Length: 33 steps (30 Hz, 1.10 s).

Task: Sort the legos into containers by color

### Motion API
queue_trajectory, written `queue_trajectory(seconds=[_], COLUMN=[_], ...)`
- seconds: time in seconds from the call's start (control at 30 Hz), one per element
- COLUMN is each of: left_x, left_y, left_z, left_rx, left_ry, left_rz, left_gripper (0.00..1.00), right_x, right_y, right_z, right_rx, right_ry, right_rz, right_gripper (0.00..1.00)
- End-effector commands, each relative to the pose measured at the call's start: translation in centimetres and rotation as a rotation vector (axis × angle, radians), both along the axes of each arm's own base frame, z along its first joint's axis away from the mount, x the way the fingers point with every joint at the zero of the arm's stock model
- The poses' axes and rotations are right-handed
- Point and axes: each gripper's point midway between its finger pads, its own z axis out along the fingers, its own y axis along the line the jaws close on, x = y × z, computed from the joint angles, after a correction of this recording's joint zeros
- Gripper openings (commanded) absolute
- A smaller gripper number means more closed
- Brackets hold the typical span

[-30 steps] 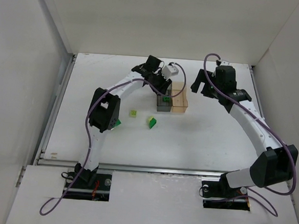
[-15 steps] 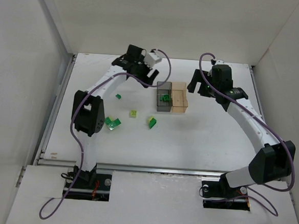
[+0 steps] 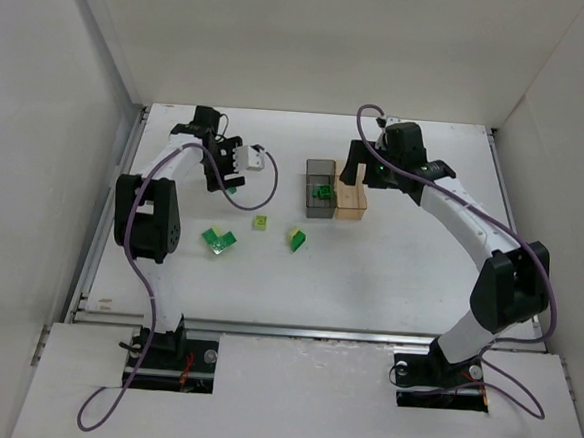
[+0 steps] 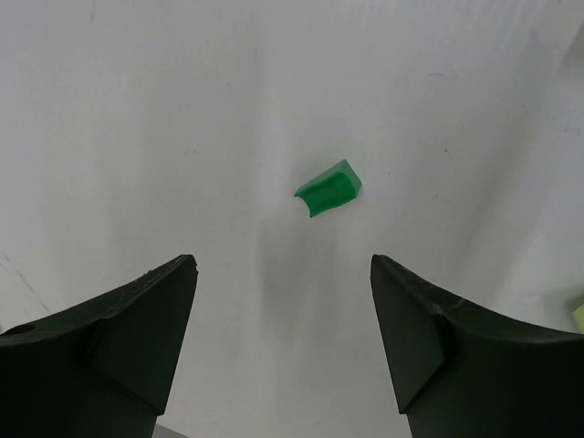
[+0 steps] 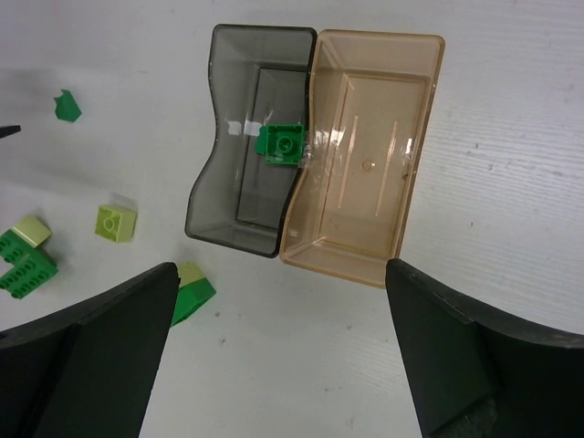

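Observation:
The smoky grey container (image 3: 318, 171) and the pale orange container (image 3: 351, 202) stand side by side mid-table. One dark green lego (image 3: 323, 190) lies in the grey container (image 5: 239, 155); the orange container (image 5: 360, 155) is empty. My left gripper (image 3: 225, 177) is open and empty, above a small dark green lego (image 4: 328, 189) on the table. My right gripper (image 3: 358, 174) is open and empty, hovering over the containers. Loose on the table are a pale yellow-green lego (image 3: 261, 221), a two-tone green piece (image 3: 297, 238) and a dark green and pale cluster (image 3: 218, 240).
White walls enclose the table on the left, back and right. A metal rail (image 3: 294, 329) runs along the near edge. The left arm's cable loops near the left gripper.
My left gripper has swung left from the grey container to above the small dark green lego. A dark green lego stays in the grey container. My right gripper moved left over the containers.

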Motion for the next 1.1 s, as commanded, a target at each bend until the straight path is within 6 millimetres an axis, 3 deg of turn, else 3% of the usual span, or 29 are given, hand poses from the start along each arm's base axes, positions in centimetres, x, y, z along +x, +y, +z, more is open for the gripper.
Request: queue_trajectory(seconds=[0.0,0.2,0.37,0.43,0.67,0.8,0.83,0.97,1.07], left_x=[-0.1,-0.1,0.4,-0.3,-1.6,-2.4,-2.5,-2.8,-1.8], left_y=[-1.3,-1.8,-2.4,-2.6,-2.4,-2.2,-2.2,-2.8,-4.6], left_z=[-0.2,-3.6,-4.9,-5.4,-7.0,-7.3,-7.3,-6.7,-4.6], left_rx=[0.051,0.099,0.105,0.114,0.134,0.159,0.156,0.090,-0.040], left_ry=[-0.068,-0.026,-0.022,0.004,0.089,0.121,0.127,0.161,0.164], left_rz=[-0.348,-0.550,-0.591,-0.622,-0.662,-0.681,-0.667,-0.565,-0.410], left_gripper=[0.74,0.68,0.67,0.64,0.37,0.14,0.02,0.00,0.00], right_x=[1.1,0.5,0.1,0.1,0.4,0.7,0.7,0.6,0.6], right_y=[2.3,3.1,3.4,3.4,3.5,3.6,3.6,3.8,3.7], right_z=[3.4,2.8,2.7,2.7,2.8,3.2,3.2,2.5,2.5], right_rx=[0.051,0.049,0.052,0.052,0.045,0.049,0.042,0.030,0.031], right_ry=[-0.099,-0.091,-0.077,-0.077,-0.080,-0.088,-0.092,-0.075,-0.074], right_rz=[0.065,0.085,0.089,0.089,0.094,0.094,0.100,0.101,0.089], right_gripper=[1.00,1.00,1.00,1.00,1.00,1.00,1.00,1.00,1.00])
